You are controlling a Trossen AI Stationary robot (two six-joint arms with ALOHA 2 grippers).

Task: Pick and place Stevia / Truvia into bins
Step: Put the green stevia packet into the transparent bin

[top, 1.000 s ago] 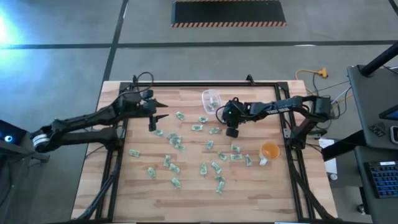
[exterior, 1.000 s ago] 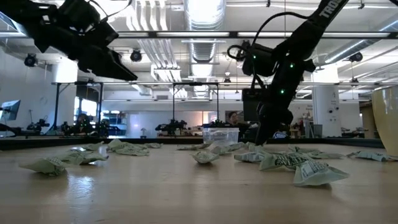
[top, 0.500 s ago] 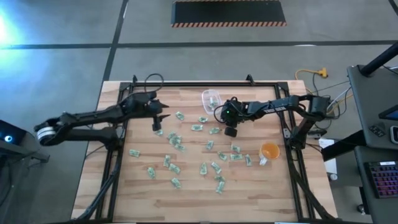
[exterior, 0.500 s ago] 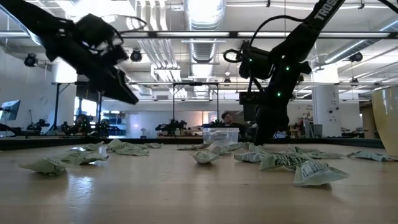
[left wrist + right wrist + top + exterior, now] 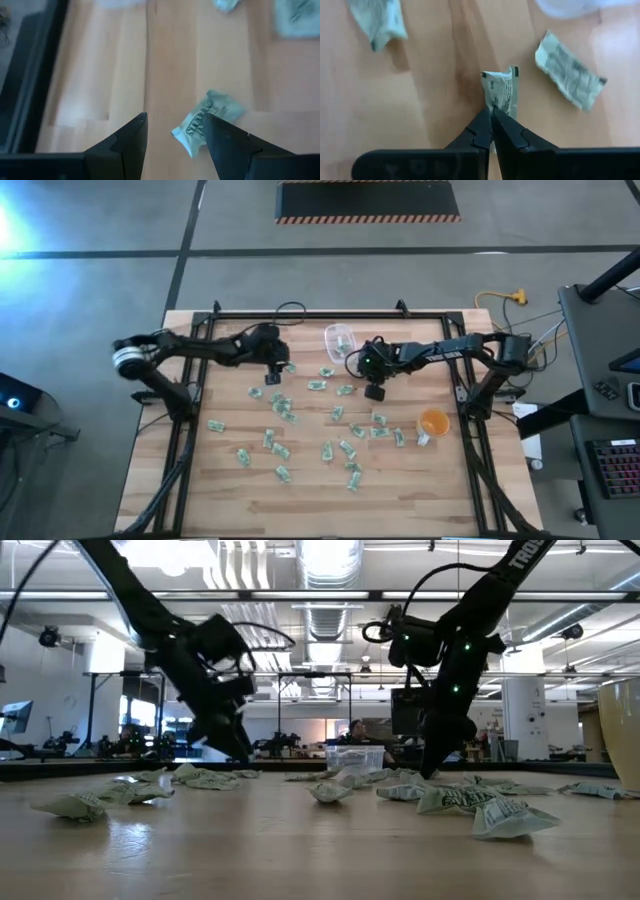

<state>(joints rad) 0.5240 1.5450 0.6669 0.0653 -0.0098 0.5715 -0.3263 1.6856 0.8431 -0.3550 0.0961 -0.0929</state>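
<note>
A light, crumpled packet [image 5: 503, 93] is pinched by its edge in the right claw [image 5: 491, 114]; the left claw [image 5: 172, 131] is spread over another packet [image 5: 207, 120].

left arm reaches in from the left edge of the desk, elbow bent near the frame, forearm stretched toward the desk's middle. left gripper [image 5: 274, 367] points down, low over the desk [image 5: 300, 490], fingers [image 5: 131, 137] spread apart with a gap between the tips, nothing held between them. low view shows this arm tilted, wrist angled down.

right arm comes from the right side, forearm running leftward across the far half of the desk. right gripper [image 5: 375, 388] points down, fingertips [image 5: 487, 120] pressed together, pinching a sweetener packet [image 5: 503, 92] at their tips. low view shows it hanging near vertical, tips close to the surface.
</note>
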